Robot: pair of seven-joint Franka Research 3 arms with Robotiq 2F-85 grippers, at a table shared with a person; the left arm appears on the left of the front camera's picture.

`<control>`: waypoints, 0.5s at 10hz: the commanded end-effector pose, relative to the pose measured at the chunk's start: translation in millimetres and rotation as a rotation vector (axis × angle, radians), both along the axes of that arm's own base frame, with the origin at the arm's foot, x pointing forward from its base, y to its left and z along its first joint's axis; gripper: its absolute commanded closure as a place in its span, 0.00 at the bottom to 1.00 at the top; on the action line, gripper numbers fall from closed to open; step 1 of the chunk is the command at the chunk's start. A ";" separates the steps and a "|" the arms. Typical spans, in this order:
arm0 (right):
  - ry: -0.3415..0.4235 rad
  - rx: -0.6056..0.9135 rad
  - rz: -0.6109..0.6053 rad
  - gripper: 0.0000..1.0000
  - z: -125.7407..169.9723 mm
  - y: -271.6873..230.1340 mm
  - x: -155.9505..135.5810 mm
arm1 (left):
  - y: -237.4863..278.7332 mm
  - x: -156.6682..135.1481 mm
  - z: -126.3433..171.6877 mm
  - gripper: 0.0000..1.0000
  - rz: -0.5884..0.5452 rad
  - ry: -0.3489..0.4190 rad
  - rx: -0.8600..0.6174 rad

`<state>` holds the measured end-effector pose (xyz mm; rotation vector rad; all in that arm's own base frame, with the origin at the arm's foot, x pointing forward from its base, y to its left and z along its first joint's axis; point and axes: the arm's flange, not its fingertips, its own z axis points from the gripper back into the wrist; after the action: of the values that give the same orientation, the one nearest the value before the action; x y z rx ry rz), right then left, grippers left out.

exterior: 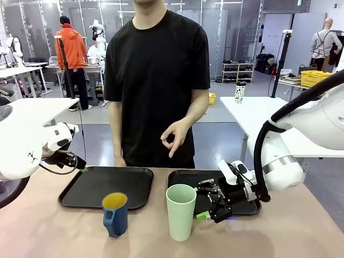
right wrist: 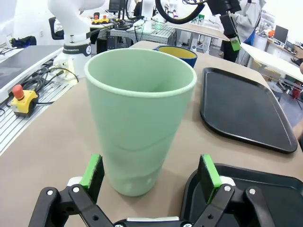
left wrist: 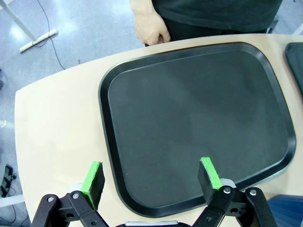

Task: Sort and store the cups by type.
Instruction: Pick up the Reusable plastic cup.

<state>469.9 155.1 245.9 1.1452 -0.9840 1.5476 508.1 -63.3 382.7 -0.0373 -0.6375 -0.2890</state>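
Note:
Near the table's front edge stands a dark blue mug (exterior: 115, 214) with a handle and a yellow inside. A taller mint-green tumbler (exterior: 180, 211) is to its right. My right gripper (exterior: 208, 207) is open, low over the right tray, with its fingers pointing at the tumbler. In the right wrist view the tumbler (right wrist: 139, 118) stands upright just beyond the open right gripper (right wrist: 150, 175), untouched, and the mug (right wrist: 177, 51) peeks out behind it. My left gripper (exterior: 80, 167) hangs open above the left tray's near-left corner. The left wrist view shows this gripper (left wrist: 150, 176) holding nothing.
Two black trays lie side by side: the left tray (exterior: 86, 185) (left wrist: 189, 118) and the right tray (exterior: 183, 177) (right wrist: 265, 189). A person in a black shirt stands at the far edge, one hand (exterior: 174, 137) raised and the other hand (left wrist: 150, 28) by the left tray.

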 end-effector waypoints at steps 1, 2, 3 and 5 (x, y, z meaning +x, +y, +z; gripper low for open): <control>-0.023 0.041 0.028 0.00 -29.4 7.1 -7.3 | -0.4 0.2 1.4 0.00 -0.007 -0.004 0.008; -0.020 0.037 0.040 0.00 -31.0 10.3 -6.5 | -0.4 0.2 1.4 0.00 -0.007 -0.004 0.008; -0.016 0.038 0.057 0.00 -32.1 14.0 -7.0 | -0.4 0.2 1.4 0.00 -0.007 -0.004 0.008; -0.004 0.038 0.077 0.00 -36.5 19.9 -8.3 | -0.4 0.2 1.4 0.00 -0.007 -0.004 0.008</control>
<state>470.3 175.6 231.7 1.2069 -0.9598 1.5615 508.1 -63.3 382.7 -0.0373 -0.6375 -0.2890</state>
